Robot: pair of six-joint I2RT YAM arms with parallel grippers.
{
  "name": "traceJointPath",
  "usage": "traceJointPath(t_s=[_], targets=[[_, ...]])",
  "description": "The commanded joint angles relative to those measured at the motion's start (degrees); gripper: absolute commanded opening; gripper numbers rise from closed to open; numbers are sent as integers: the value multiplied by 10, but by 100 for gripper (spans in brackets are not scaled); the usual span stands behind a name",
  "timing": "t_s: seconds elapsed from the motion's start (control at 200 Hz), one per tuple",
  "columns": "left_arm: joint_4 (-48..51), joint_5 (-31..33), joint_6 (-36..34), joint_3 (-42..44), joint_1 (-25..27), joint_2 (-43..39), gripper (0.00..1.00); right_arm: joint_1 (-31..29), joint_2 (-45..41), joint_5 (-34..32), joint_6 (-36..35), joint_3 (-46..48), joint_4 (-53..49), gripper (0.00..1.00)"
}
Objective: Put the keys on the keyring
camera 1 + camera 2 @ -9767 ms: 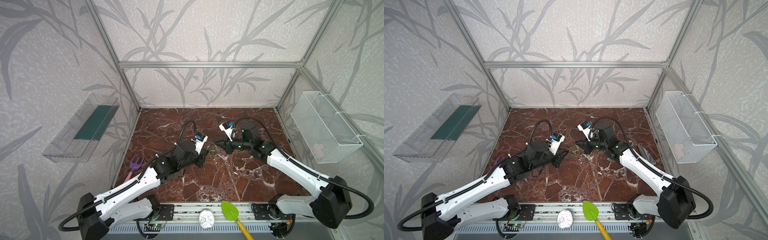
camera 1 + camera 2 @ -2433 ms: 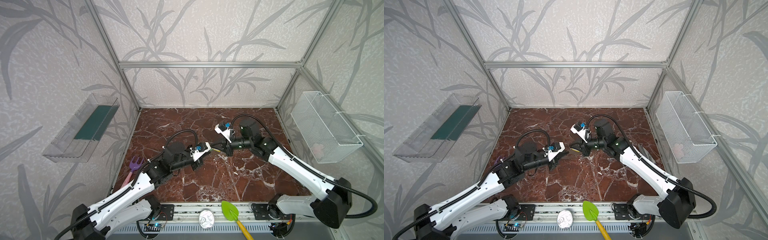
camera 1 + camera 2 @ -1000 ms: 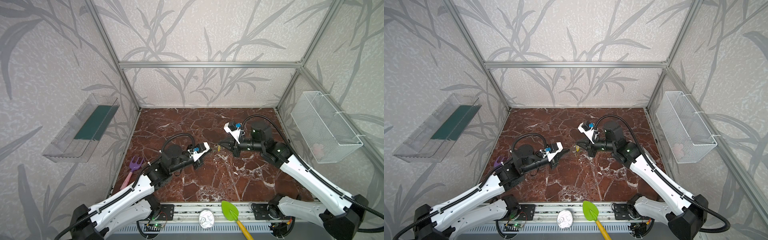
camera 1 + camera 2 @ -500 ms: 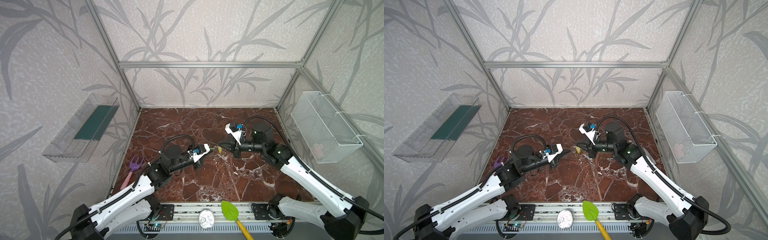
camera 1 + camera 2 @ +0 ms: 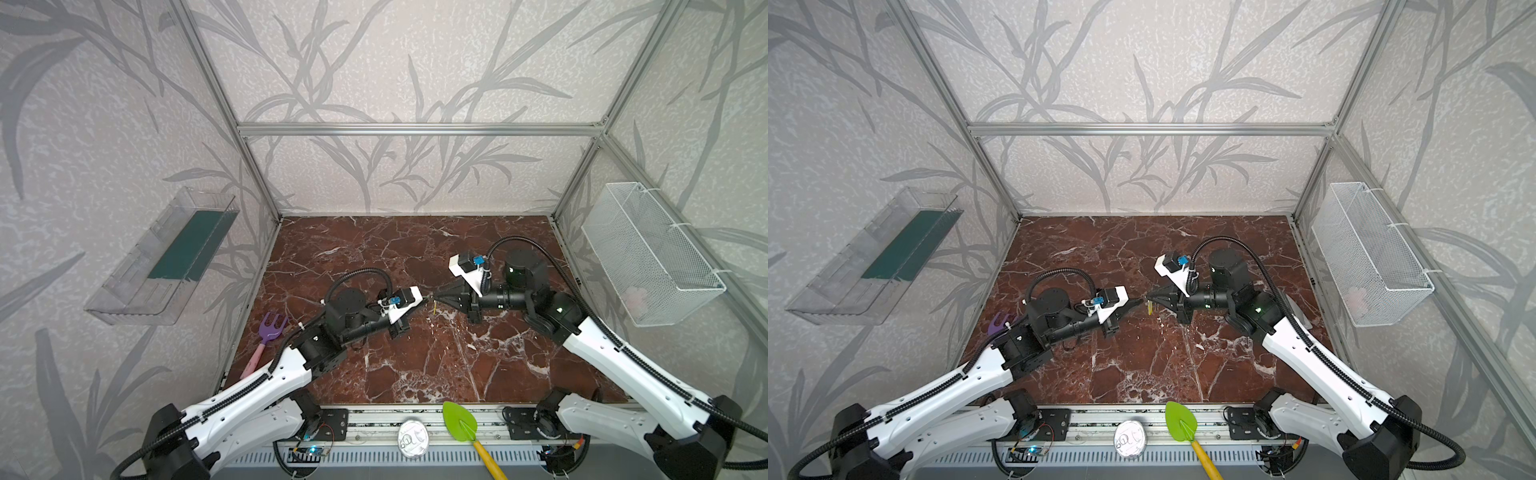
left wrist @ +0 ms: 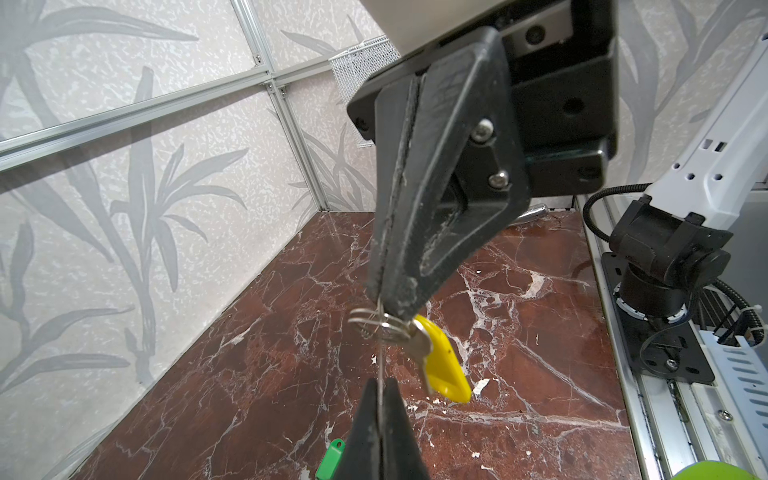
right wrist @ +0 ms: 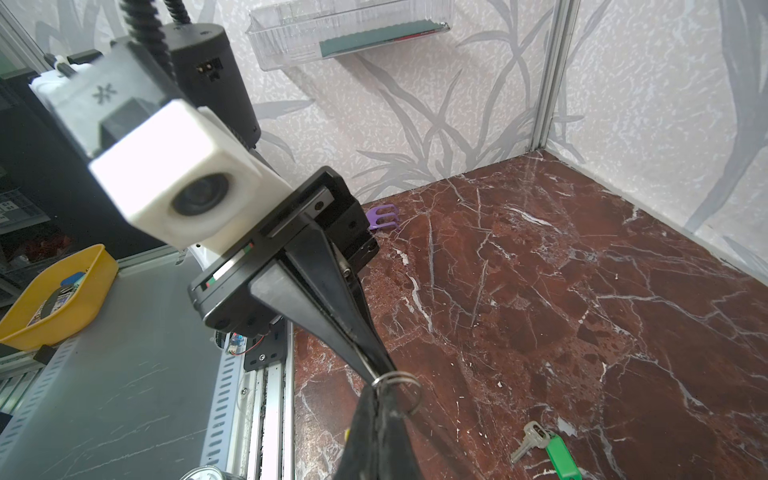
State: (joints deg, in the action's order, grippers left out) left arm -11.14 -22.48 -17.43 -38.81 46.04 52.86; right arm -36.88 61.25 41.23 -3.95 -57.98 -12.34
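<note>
Above the middle of the floor my left gripper (image 5: pixel 424 300) (image 5: pixel 1139 302) and right gripper (image 5: pixel 435 296) (image 5: pixel 1148 298) meet tip to tip. In the left wrist view my left gripper (image 6: pixel 380 384) is shut on a thin silvery wire, the keyring (image 6: pixel 380 357), seen edge-on. My right gripper (image 6: pixel 386 299) is shut at a small split ring (image 6: pixel 376 322), and the yellow-tag key (image 6: pixel 442 365) hangs from it. The right wrist view shows that ring (image 7: pixel 399 386) at my right gripper (image 7: pixel 376 392). The green-tag key (image 7: pixel 540 444) (image 6: pixel 330 457) lies flat on the floor below.
A purple fork toy (image 5: pixel 270 332) lies by the left wall. A green spade (image 5: pixel 459 419) and a round tin (image 5: pixel 412 434) sit on the front rail. A wire basket (image 5: pixel 648 257) hangs on the right wall, a clear tray (image 5: pixel 166 257) on the left wall.
Over the last second the two gripper tips have drawn a little closer and now touch. The yellow tag still hangs at the right gripper's tip. Both stay shut.
</note>
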Motion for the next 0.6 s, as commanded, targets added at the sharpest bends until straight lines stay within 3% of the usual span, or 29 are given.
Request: traceJointPath(t_s=[0.0, 0.425, 0.595], targets=[[-19, -2, -14, -21, -2, 0, 0, -3, -19, 5, -9, 0, -3, 0], [-3, 5, -16, -12, -2, -2, 0, -3, -13, 1, -34, -25, -31, 0], [9, 9, -23, -5, -2, -8, 0, -3, 1, -5, -81, -66, -102, 0]])
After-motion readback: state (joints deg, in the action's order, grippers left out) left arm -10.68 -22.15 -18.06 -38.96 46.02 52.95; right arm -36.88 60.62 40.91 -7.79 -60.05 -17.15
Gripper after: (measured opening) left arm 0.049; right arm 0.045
